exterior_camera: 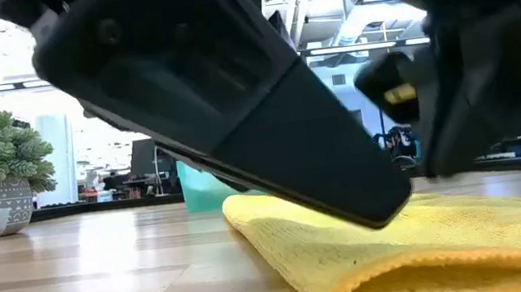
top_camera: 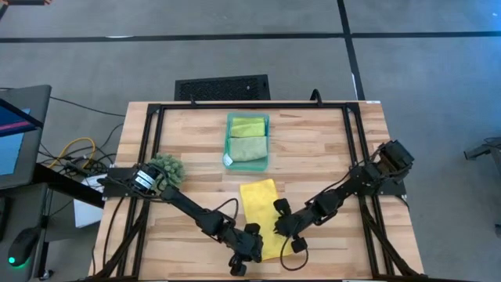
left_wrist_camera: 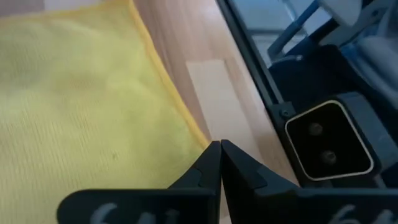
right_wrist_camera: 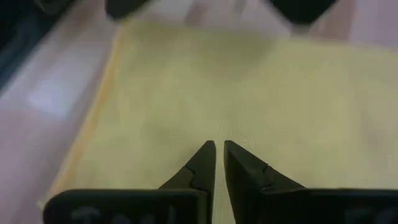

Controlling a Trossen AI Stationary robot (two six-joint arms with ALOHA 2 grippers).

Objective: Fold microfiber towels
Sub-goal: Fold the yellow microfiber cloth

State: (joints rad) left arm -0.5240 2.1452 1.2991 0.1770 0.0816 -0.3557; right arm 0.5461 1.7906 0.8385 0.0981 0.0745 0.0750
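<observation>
Left pincer point(top_camera: 249, 252), its fingers pressed together, sits at the near left edge of the yellow towel point(top_camera: 262, 211) lying flat on the tabletop point(top_camera: 196, 149); the left wrist view shows the tips meeting just at the hem, though whether any cloth is caught between them cannot be told. Right pincer point(top_camera: 283, 227) hangs low over the towel's near right part, its fingers nearly together with a thin gap, nothing visibly held.

The towel lies at the middle of the near half of the tabletop, between the two arms. Beyond it, a teal tray point(top_camera: 248, 117) holds two folded towels, a lime one point(top_camera: 247, 126) and a sage one point(top_camera: 248, 148). A potted plant point(top_camera: 167, 167) stands at the left.

The towel looks light, soft and limp, with a ribbed pile that should grip rather than slip. It will likely sag and drape once lifted, so a hold at one point would let the rest trail. The stitched hem and corners appear the firmest places to pinch, and taking the two near corners together would probably carry the edge over evenly for a fold.
</observation>
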